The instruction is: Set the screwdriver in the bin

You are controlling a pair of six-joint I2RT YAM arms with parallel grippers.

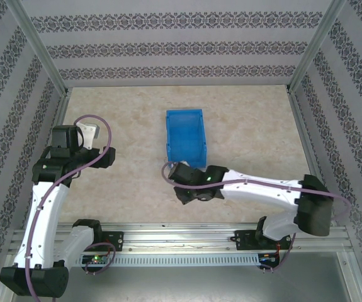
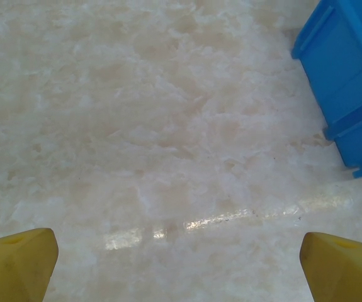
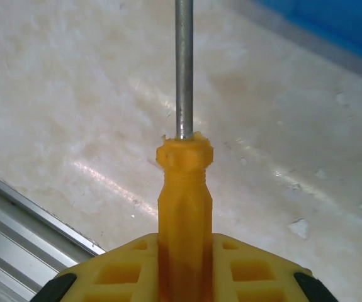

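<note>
From above, the right gripper (image 1: 179, 176) sits just beside the near end of the bin (image 1: 186, 135), the left gripper (image 1: 91, 134) well off to its left. Left wrist: yellow fingers (image 2: 17, 261) spread wide, nothing between them. Right wrist: jaws clamped on the screwdriver (image 3: 184, 189), near the bin

Table (image 1: 256, 138): pale marbled top | on it: bin (image 1: 186, 135), blue
</note>
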